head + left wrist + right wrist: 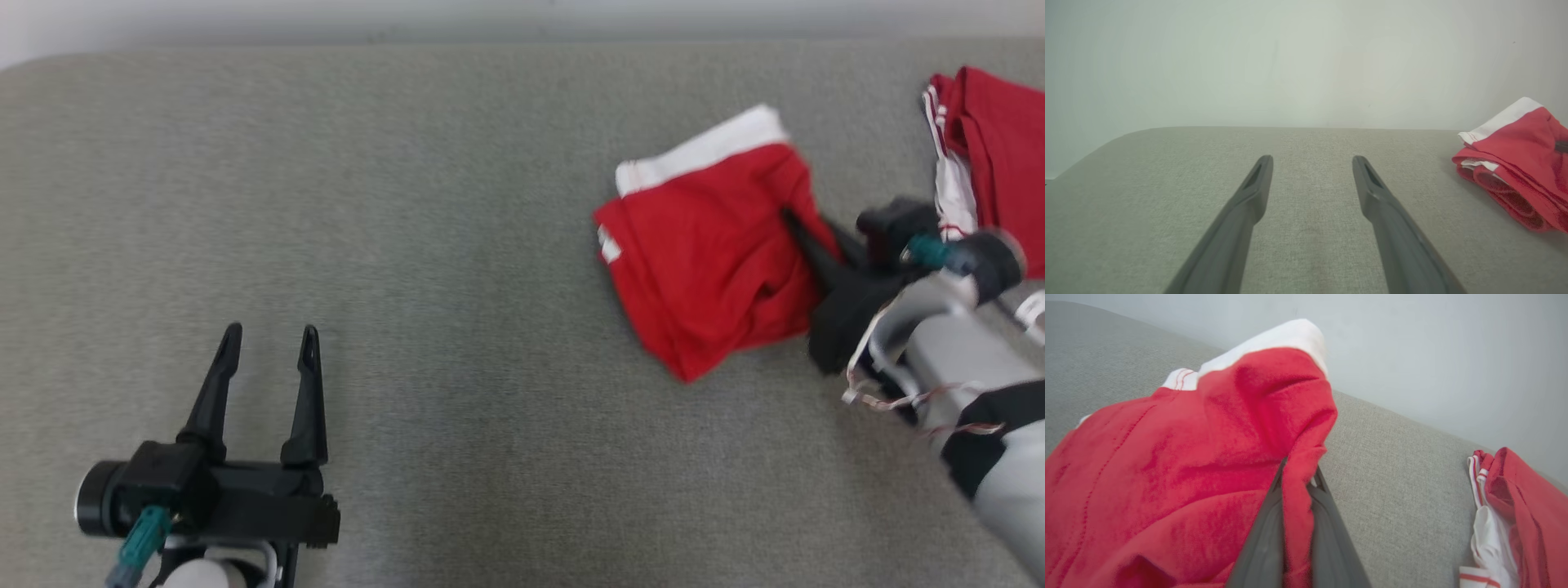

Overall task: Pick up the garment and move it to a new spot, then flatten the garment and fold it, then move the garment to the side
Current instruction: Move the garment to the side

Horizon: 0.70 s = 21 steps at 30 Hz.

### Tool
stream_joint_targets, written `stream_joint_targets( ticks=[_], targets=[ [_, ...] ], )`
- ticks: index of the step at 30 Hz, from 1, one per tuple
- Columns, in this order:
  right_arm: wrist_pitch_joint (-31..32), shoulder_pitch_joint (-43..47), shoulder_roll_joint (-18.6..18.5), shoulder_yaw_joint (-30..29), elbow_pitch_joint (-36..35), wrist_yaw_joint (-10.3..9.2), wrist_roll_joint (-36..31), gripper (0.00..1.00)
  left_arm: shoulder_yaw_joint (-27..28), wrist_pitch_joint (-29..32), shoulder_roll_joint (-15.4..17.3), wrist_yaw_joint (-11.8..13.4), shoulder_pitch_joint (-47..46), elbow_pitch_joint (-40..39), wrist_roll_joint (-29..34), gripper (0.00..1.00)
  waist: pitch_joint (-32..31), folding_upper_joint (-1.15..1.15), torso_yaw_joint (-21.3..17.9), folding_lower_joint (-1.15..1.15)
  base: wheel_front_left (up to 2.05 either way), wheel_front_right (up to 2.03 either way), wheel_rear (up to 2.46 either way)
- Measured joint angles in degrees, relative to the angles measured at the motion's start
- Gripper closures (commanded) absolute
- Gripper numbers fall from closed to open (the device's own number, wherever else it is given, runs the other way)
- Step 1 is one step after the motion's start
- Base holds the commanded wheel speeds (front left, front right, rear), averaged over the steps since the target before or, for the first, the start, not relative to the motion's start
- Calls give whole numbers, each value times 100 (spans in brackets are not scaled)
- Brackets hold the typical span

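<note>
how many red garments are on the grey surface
2: one garment right of centre, pinched by the right gripper; a second garment at the far right edge, partly cut off.

You have a grey fabric-covered table with a rounded corner, set against a plain pale wall. It looks like a lab test station, though that's uncertain.

The garment, right of centre in the head view, is soft matt red cloth with a smooth white band along its upper edge. The surface under it is grey-green woven fabric, finely grained and matt. The left gripper and right gripper have dark, matt, plastic-looking fingers. At the right edge, a 2nd garment is red cloth with white striped trim. The forearm at lower right looks smooth and faintly glossy.
</note>
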Motion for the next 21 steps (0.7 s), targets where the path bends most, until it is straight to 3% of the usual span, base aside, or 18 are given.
stream_joint_targets(
  ticks=[9,21],
  targets=[
    [-23,-1021,-965,247,-428,0,363,100,110,0,47,-4,-377,-494,186,0,813,1,-562,1,0,0,0],
    [46,-1783,-2004,264,-396,0,837,100,242,0,288,-4,-272,-1255,376,0,1571,0,-1425,0,0,0,0]
  ],
)
